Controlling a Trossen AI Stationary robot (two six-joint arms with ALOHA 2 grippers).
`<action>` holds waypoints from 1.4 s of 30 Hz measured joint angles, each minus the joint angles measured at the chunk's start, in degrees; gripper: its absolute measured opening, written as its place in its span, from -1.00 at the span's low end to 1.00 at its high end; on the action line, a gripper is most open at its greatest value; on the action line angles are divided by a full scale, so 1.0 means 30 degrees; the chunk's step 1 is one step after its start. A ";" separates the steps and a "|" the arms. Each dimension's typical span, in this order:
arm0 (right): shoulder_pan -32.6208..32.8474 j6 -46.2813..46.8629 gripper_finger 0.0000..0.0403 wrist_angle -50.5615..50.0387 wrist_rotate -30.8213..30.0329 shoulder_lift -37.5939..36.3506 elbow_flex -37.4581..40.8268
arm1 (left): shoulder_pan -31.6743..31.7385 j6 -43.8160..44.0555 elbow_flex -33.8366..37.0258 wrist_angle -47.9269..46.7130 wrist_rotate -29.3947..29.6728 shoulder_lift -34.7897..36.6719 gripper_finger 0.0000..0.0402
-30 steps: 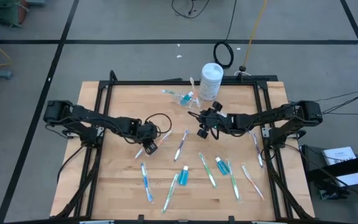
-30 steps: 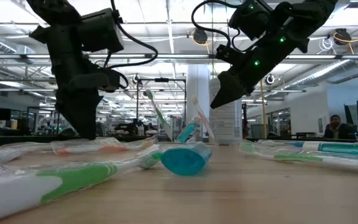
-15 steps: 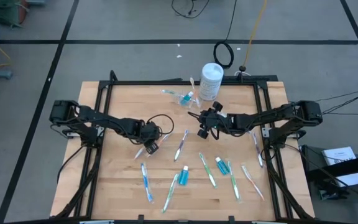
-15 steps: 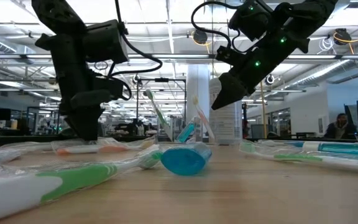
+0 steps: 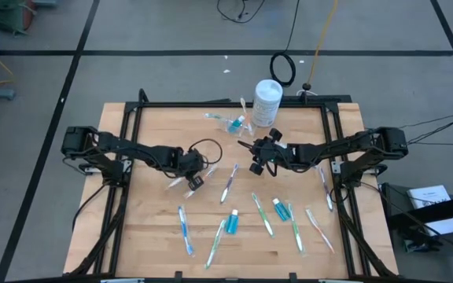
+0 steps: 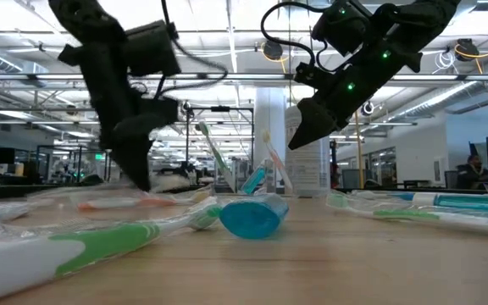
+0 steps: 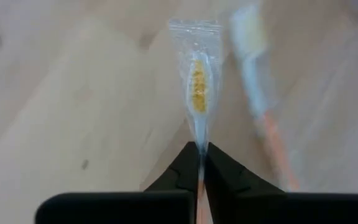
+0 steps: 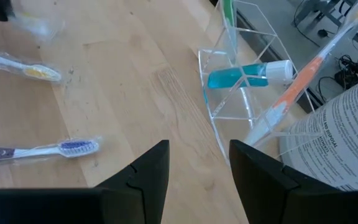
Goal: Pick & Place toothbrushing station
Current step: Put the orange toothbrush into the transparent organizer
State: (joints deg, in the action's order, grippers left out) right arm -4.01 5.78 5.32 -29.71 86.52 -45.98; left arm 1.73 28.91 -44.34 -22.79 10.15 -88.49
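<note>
My left gripper (image 7: pixel 201 163) pinches a wrapped toothbrush (image 7: pixel 197 99), its yellow-bristled head jutting beyond my fingertips, left of the clear cup (image 5: pixel 232 123). My right gripper (image 5: pixel 255 167) hovers spread just below that cup.

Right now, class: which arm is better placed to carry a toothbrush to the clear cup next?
Left. The left gripper is already shut on a wrapped toothbrush. The right gripper hangs open and empty near the clear cup.
</note>
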 joint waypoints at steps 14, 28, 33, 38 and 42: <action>0.0000 0.0938 -0.21 -0.0007 0.0022 0.0000 0.0000 | 0.2158 -0.4095 -0.3477 0.4453 0.1837 0.0764 -0.97; -0.0005 0.1867 -0.21 -0.0005 0.4034 0.0000 0.0007 | 0.4569 -0.8232 -0.3665 1.6920 0.4193 0.0763 -0.95; -0.0007 0.1864 -0.21 0.0191 0.4468 0.0015 0.0608 | 0.5731 -0.9471 -0.3658 1.9660 0.4464 0.0454 -0.93; -0.0204 0.1858 -0.21 0.0278 0.4462 0.0015 0.1165 | 0.7147 -0.7227 -0.3665 2.1265 0.1528 -0.0804 -0.97; -0.0430 0.1858 -0.21 0.1577 0.4452 0.0015 0.1461 | 0.7419 -0.7309 -0.3651 2.3438 0.2278 -0.2888 -0.96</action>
State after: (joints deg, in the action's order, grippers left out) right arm -5.30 11.35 10.05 -16.36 86.56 -41.59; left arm 23.99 6.99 -55.29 47.53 16.98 -97.15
